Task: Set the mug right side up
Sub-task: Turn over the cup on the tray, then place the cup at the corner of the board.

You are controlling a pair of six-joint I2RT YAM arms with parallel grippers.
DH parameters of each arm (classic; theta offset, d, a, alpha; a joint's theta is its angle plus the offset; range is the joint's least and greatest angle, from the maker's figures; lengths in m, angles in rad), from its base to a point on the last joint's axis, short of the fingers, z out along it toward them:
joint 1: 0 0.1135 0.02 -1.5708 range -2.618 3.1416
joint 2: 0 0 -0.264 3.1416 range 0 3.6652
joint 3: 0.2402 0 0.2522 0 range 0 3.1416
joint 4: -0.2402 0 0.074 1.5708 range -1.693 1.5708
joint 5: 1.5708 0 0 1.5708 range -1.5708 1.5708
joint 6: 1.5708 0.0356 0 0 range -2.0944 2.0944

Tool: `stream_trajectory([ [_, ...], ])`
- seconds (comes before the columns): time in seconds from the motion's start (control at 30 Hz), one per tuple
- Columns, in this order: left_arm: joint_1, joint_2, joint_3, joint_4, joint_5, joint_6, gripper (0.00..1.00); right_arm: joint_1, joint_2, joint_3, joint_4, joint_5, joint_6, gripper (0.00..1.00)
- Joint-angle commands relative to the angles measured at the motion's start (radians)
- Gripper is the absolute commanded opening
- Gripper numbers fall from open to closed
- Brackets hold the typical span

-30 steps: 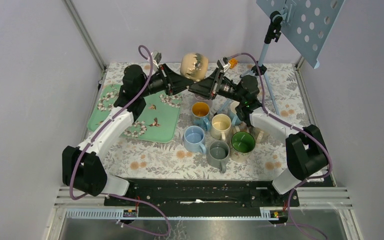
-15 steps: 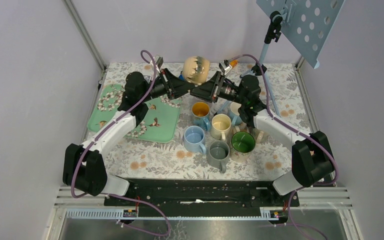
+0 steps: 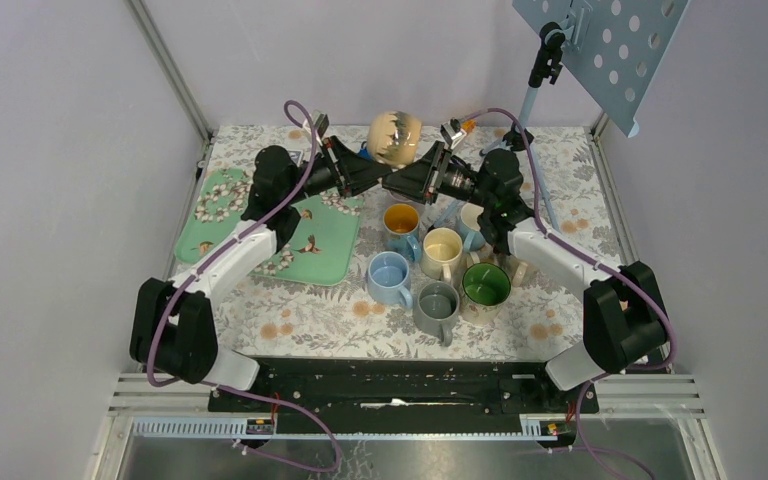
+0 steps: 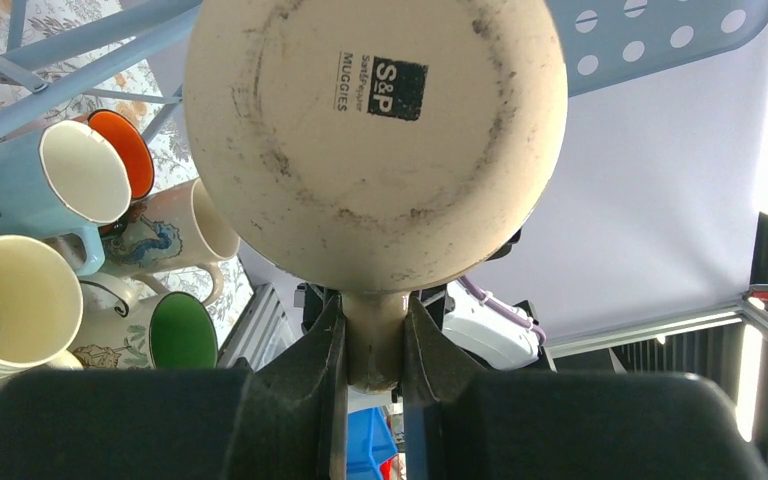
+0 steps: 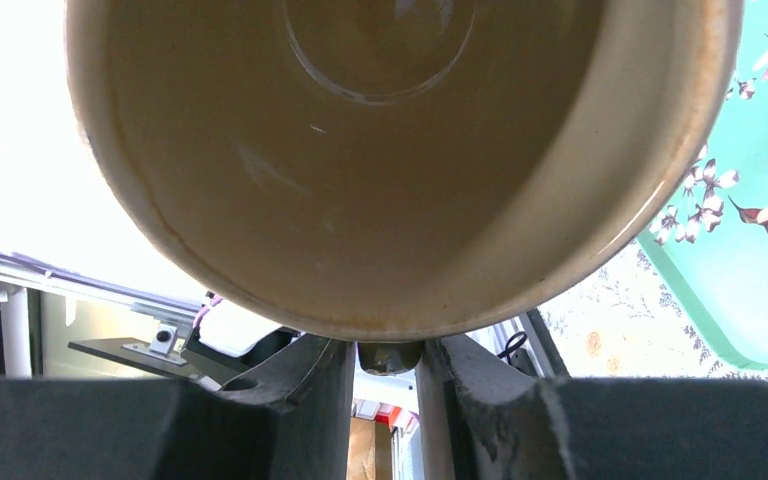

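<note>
Mug: cream ceramic mug [image 3: 395, 137] in the air at upper centre of the overhead view; lying on its side, base toward frame left, mouth toward frame right
Left gripper [image 4: 375, 345]: clamped on the mug's handle
Right gripper [image 5: 390, 352]: narrow, pinching the handle from the mouth side
Below: cluster of upright mugs [image 3: 440, 270]; green floral tray [image 3: 330, 245] at centre left
</note>
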Motion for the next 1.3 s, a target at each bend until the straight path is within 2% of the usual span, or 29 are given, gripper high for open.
stream_trajectory([
  [0.0,-0.03,0.016,-0.006,0.082,0.007,0.013,0.0,0.011,-0.012,0.064,0.139,0.003,-0.029,0.27],
  [0.13,-0.03,0.018,-0.022,0.08,0.011,0.029,0.0,0.012,-0.021,0.064,0.078,0.008,-0.074,0.01],
  [0.17,-0.031,0.019,-0.022,0.07,0.013,0.04,0.0,0.012,-0.028,0.063,0.042,0.014,-0.096,0.0],
  [0.2,-0.031,0.019,-0.022,0.059,0.008,0.051,0.02,0.012,-0.036,0.062,0.008,0.022,-0.117,0.0],
  [0.27,-0.032,0.017,-0.027,0.052,-0.005,0.066,0.19,0.012,-0.048,0.063,-0.051,0.039,-0.159,0.0],
  [0.37,-0.032,0.02,-0.029,0.037,-0.024,0.085,0.31,0.013,-0.069,0.069,-0.146,0.068,-0.224,0.0],
  [0.4,-0.031,0.023,-0.032,0.034,-0.033,0.089,0.39,0.015,-0.073,0.072,-0.18,0.078,-0.249,0.0],
  [0.5,-0.031,0.031,-0.041,0.038,-0.047,0.094,0.46,0.019,-0.088,0.077,-0.258,0.108,-0.308,0.0],
  [0.7,-0.031,0.048,-0.056,0.049,-0.057,0.099,0.48,0.028,-0.099,0.089,-0.383,0.148,-0.393,0.0],
  [0.83,-0.032,0.047,-0.047,-0.039,-0.082,0.16,0.53,0.049,-0.118,0.115,-0.519,0.225,-0.502,0.0],
  [1.03,-0.035,0.024,-0.026,-0.214,-0.133,0.282,0.62,0.069,-0.143,0.14,-0.66,0.325,-0.588,0.0],
  [1.27,-0.068,-0.006,-0.048,-0.259,-0.171,0.348,0.77,0.09,-0.166,0.152,-0.769,0.399,-0.628,0.0],
])
